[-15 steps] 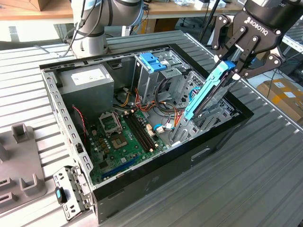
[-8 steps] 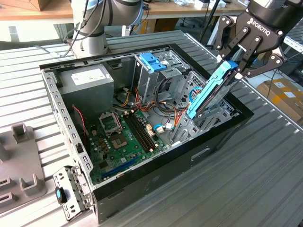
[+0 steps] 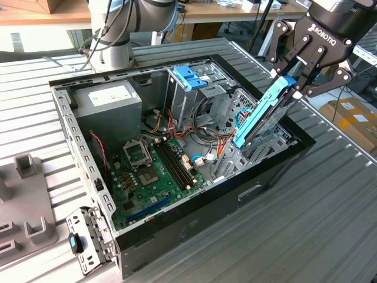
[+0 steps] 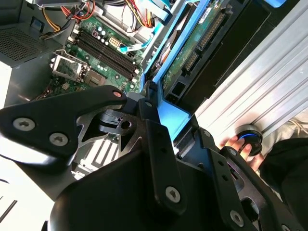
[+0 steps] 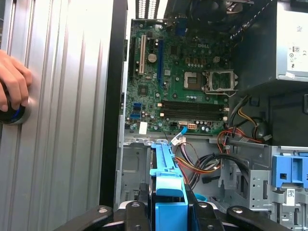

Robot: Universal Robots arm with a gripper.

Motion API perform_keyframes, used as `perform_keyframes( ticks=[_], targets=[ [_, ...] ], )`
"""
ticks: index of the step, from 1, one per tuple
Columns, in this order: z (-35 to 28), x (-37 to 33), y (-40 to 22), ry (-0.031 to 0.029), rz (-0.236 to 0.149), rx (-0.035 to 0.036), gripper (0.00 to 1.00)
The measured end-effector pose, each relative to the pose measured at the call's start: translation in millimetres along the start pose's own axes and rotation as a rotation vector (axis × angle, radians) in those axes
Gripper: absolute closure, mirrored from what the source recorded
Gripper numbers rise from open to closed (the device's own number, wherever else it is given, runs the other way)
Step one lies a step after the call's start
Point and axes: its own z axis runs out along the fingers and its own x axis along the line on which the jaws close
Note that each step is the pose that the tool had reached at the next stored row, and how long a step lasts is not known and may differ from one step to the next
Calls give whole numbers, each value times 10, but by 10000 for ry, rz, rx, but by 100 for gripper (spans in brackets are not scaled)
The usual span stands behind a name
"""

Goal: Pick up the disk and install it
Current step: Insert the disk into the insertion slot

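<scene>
Smooth blue plastic on disk (image 3: 263, 112)

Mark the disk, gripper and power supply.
the disk (image 3: 261, 113), exterior view, on its blue side rail.
the gripper (image 3: 294, 84), exterior view, midway between its jaws.
the power supply (image 3: 109, 116), exterior view, on its grey side face.

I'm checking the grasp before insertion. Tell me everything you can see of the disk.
The disk is a flat grey metal drive with blue plastic side rails. Its green circuit board shows in the second wrist view. The end effector is shut on its upper end. It is steeply tilted, with its lower end down inside the open computer case, at the exterior view's right. Contact with the bay cannot be told.
</scene>
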Motion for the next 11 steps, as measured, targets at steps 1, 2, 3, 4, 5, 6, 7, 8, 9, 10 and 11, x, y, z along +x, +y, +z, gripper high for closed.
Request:
perform_keyframes(
  ticks=[1, 2, 3, 4, 5, 6, 7, 8, 9, 10, 11],
  targets=[
    [4, 1, -6, 0, 8, -2, 63],
    [7, 2, -10, 0, 16, -2, 63],
    [10, 2, -14, -2, 30, -2, 63],
    [15, 3, -18, -6, 79, 1, 63],
    [17, 3, -21, -8, 124, 3, 63],
    [22, 4, -26, -13, 195, 8, 63],
    [25, 4, -29, -16, 232, 10, 63],
    [28, 4, -32, -19, 261, 12, 63],
    [34, 4, -35, -21, 297, 14, 63],
    [43, 3, -38, -23, 311, 14, 63],
    [49, 3, -40, -22, 311, 14, 63]
  ],
)
